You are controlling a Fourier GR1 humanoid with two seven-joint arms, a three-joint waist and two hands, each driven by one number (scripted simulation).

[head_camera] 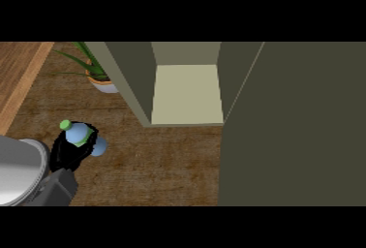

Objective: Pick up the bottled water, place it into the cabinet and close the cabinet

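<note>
The bottled water (79, 134) is pale blue with a green cap, and it shows at the left of the head view, tilted with the cap to the upper left. My left hand (67, 151) is curled round it, and its black fingers hide the bottle's middle. The olive cabinet (136, 82) stands open at the top centre, with a pale shelf floor (187, 94) inside. Its open door (293, 126) fills the right side of the view. The bottle is to the left of the cabinet opening and nearer to me. My right hand does not show.
A potted plant (100, 80) in a white pot stands just left of the cabinet's side wall. A grey rounded object (14, 169) sits at the lower left edge. A lighter wooden strip (22, 72) runs along the upper left, beside the brown counter (157, 164).
</note>
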